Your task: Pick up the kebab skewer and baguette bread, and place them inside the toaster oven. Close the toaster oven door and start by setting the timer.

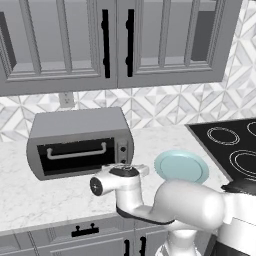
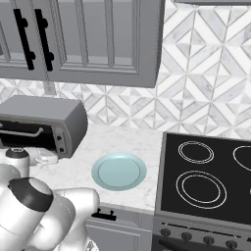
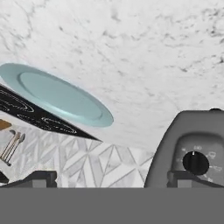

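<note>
Hand view: tool [image 3: 112,178] spread apart by toaster oven [image 3: 192,148] knob; markings unreadable.

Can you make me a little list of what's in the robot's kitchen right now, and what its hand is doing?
toaster oven: grey, on the marble counter, door looks shut
plate: pale blue, nothing on it, between oven and stove
stove: black, right of the plate
end effector: open, holding nothing, beside the oven's knob
food: none visible
</note>
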